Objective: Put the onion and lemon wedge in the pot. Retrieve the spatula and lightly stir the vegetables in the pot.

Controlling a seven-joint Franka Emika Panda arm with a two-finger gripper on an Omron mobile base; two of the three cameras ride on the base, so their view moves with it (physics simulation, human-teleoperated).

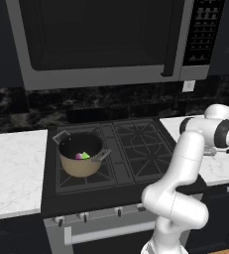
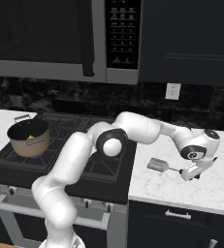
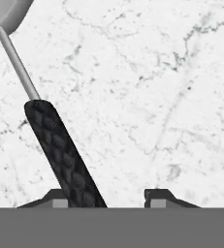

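Black stove [image 1: 136, 144] between white marble counters [image 2: 200, 186]; microwave [image 1: 106, 39] above; dark cabinets [image 2: 191, 38].

- pot [image 1: 80, 166]: tan-beige, dark inside
- onion [image 1: 79, 156]: magenta-purple
- lemon wedge [image 1: 85, 155]: lime green
- spatula [image 3: 60, 150]: silver-grey head, black woven-pattern handle
- bench [image 3: 147, 87]: white marble, grey veins

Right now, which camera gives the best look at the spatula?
The right base view: the whole spatula lies on the white counter, silver head toward the stove, handle at the gripper. The hand view shows its black handle close up, the head cropped. The left base view shows a sliver behind the arm.
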